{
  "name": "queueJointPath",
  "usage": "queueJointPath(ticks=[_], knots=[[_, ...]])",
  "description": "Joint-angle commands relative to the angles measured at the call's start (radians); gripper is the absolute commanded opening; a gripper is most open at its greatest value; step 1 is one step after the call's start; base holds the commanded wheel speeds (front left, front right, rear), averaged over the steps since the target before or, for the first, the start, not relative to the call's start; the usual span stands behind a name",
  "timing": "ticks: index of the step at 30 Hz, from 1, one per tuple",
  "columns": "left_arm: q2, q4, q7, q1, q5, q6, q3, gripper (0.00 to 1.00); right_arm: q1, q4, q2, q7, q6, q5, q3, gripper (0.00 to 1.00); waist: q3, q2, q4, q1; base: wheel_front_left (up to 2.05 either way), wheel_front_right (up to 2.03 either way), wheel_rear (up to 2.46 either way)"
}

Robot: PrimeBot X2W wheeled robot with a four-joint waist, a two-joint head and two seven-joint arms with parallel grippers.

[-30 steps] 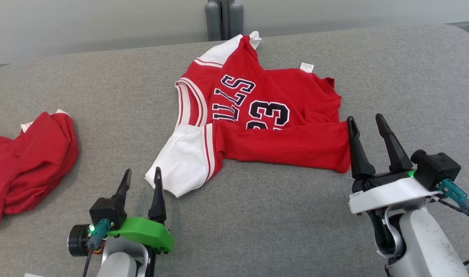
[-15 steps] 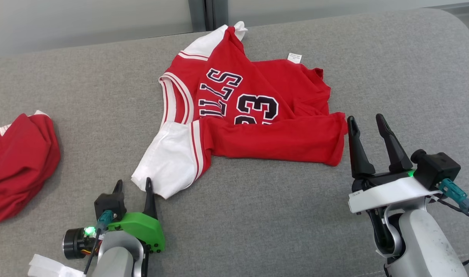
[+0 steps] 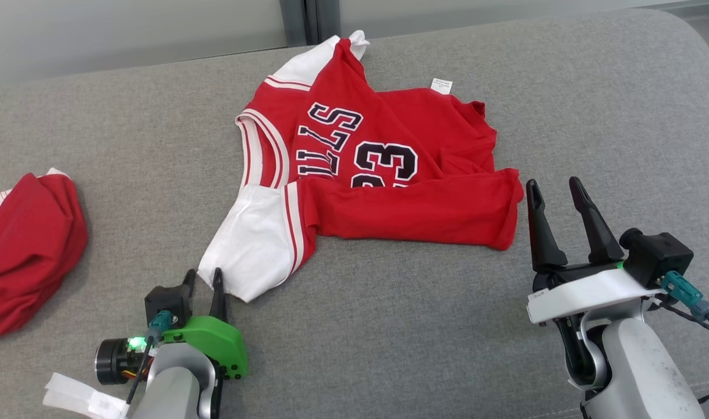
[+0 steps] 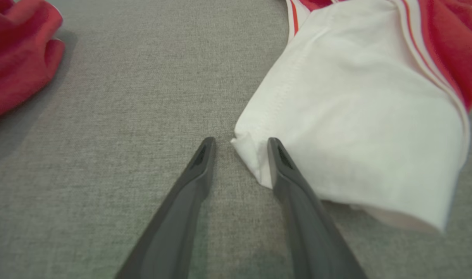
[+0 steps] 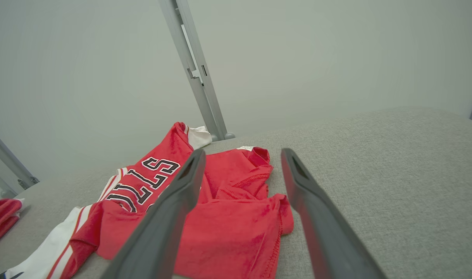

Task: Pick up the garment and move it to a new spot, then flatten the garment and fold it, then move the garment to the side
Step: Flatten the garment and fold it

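A red basketball jersey point(image 3: 389, 203) with white sleeves is spread, rumpled, on a grey upholstered surface point(image 3: 389, 326). It is seen in the upper middle of the head view, toward 12 o'clock. Dark lettering and the number 23 are shown on its chest, and its lower part is folded over itself toward 3 o'clock. A white label point(image 3: 441, 85) is turned out at the jersey's far edge, at about 1 o'clock. One white sleeve point(image 3: 252, 244) is stretched toward 7 o'clock.

The left gripper point(image 3: 203, 274) is placed at that sleeve's outer corner. In the left wrist view, the left gripper point(image 4: 241, 141) is seen with its fingers parted and low over the upholstery. The corner of the white sleeve point(image 4: 356, 116) is caught between the tips and is touched by the finger on the 3 o'clock side. No pinch on the cloth can be made out.

The right gripper point(image 3: 553, 183) is held at 4 o'clock of the head view, just beside the jersey's folded red edge. Its fingers are spread wide and nothing is held.

A second red garment point(image 3: 28, 233) is bunched at 9 o'clock, well apart from the jersey. A grey metal post point(image 5: 193, 69) is seen behind the jersey in the right wrist view.
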Motion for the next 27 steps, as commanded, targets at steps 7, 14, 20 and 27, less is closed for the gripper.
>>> queueJointPath(ticks=[7,14,20,27], knots=[[0.002,-0.123,0.002,0.018,-0.004,0.004,0.027,0.00,-0.020,0.045,-0.017,0.009,0.000,0.019,-0.020,1.00,-0.004,0.0000,0.031,0.0000,0.00,0.00,0.00],[-0.001,-0.310,0.002,0.068,0.022,0.009,0.038,0.00,-0.085,0.187,-0.067,0.038,0.000,0.024,-0.075,1.00,0.003,0.0000,0.075,0.0000,0.00,0.00,0.00],[-0.002,-0.406,0.002,0.074,0.018,-0.015,-0.007,0.04,-0.197,0.355,-0.106,0.095,0.000,0.099,-0.064,1.00,0.028,0.0000,0.111,0.0000,0.00,0.00,0.00],[-0.002,-0.450,0.002,0.050,-0.009,-0.003,-0.080,0.00,-0.308,0.543,-0.185,0.125,0.000,0.107,0.028,1.00,0.064,0.0000,0.151,0.0000,0.00,0.00,0.00]])
